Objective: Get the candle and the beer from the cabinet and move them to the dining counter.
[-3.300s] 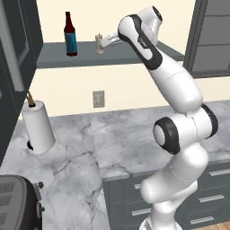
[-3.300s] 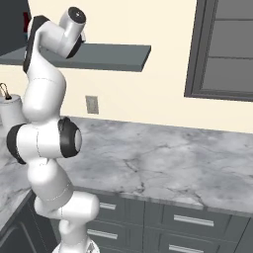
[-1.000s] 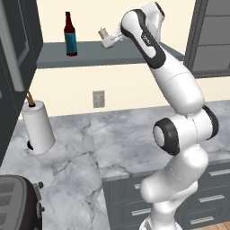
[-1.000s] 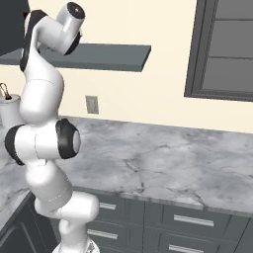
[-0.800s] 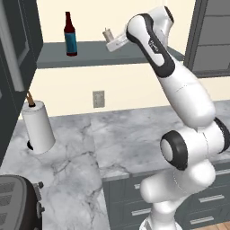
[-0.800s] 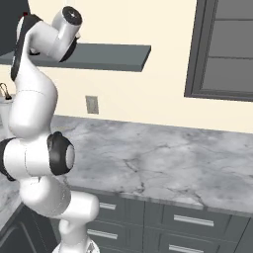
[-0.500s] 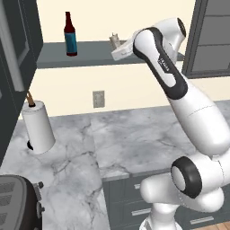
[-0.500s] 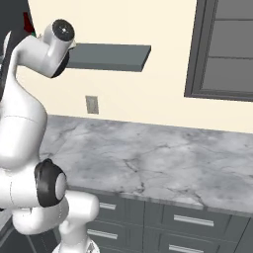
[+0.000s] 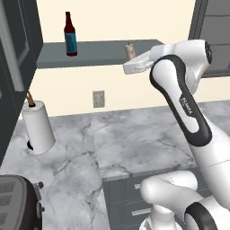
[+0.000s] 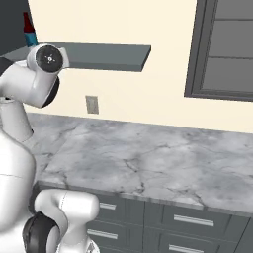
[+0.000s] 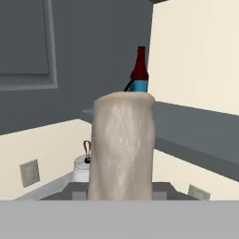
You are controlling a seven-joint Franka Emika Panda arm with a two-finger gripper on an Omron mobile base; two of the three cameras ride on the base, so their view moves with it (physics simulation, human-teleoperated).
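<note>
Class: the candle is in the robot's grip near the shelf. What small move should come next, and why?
Probably draw the candle back clear of the cabinet: the gripper is shut on it, and the beer stands well to one side.

beer (image 9: pixel 69 37) on cabinet (image 9: pixel 99 50), left | candle (image 9: pixel 130 50) right, seemingly off it
</note>
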